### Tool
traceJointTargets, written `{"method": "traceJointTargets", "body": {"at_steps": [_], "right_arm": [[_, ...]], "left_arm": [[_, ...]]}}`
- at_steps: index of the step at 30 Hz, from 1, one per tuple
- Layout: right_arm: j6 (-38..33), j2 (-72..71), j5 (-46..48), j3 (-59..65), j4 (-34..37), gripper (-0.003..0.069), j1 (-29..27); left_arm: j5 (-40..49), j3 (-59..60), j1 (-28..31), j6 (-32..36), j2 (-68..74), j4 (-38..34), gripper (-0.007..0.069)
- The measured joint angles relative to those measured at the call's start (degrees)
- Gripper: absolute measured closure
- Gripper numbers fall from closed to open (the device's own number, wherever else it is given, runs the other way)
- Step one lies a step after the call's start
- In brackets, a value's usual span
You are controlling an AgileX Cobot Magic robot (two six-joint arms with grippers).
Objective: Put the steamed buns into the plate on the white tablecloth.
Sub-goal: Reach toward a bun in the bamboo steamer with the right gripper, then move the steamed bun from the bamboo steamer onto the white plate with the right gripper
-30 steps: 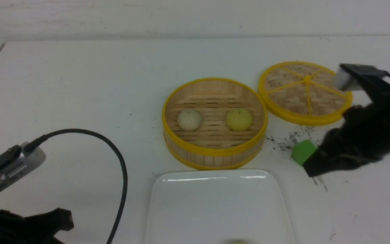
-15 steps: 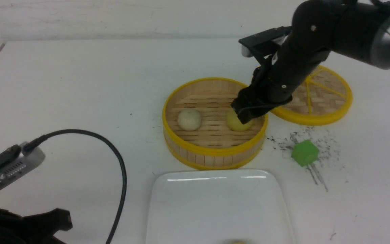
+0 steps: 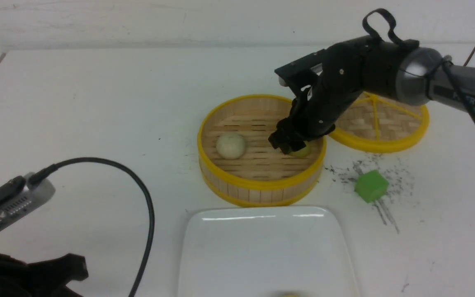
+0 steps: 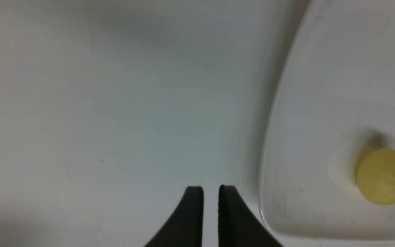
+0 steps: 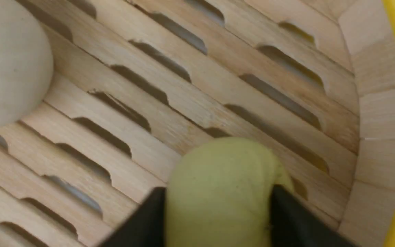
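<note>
Two buns (image 3: 230, 145) sit in the steamer (image 3: 258, 192) behind the plate (image 3: 266, 251); lid (image 3: 379, 123) and cube (image 3: 371, 186) to its right.

Right arm (image 3: 344, 82) in shot — a bulky matte-black wrist dotted with small pale screws, a silvery-grey collar behind it, then a grey forearm tube with a dark label too blurred to read and a black cable (image 3: 377, 20) looped above. The left arm (image 3: 27, 272) is black too, carrying a silver slotted camera module (image 3: 12, 204) that trails a long black cord (image 3: 151, 214). Left gripper (image 4: 211, 188) and right gripper (image 5: 218, 202) alike — plain black fingers (image 4: 190, 212), tapering to blunt tips.
</note>
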Motion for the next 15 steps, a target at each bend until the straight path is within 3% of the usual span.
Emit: {"method": "traceJointTargets", "body": {"at_steps": [3, 5, 15], "right_arm": [[0.00, -1.51, 2.11, 0.00, 0.00, 0.0559, 0.17], [0.00, -3.38, 4.64, 0.00, 0.13, 0.0634, 0.28], [1.14, -22.92, 25.79, 1.48, 3.01, 0.0641, 0.34]], "left_arm": [[0.00, 0.00, 0.00, 0.00, 0.00, 0.04, 0.0518], [0.00, 0.00, 0.00, 0.00, 0.00, 0.04, 0.0517], [-0.89, 0.00, 0.00, 0.00, 0.00, 0.04, 0.0500]]}}
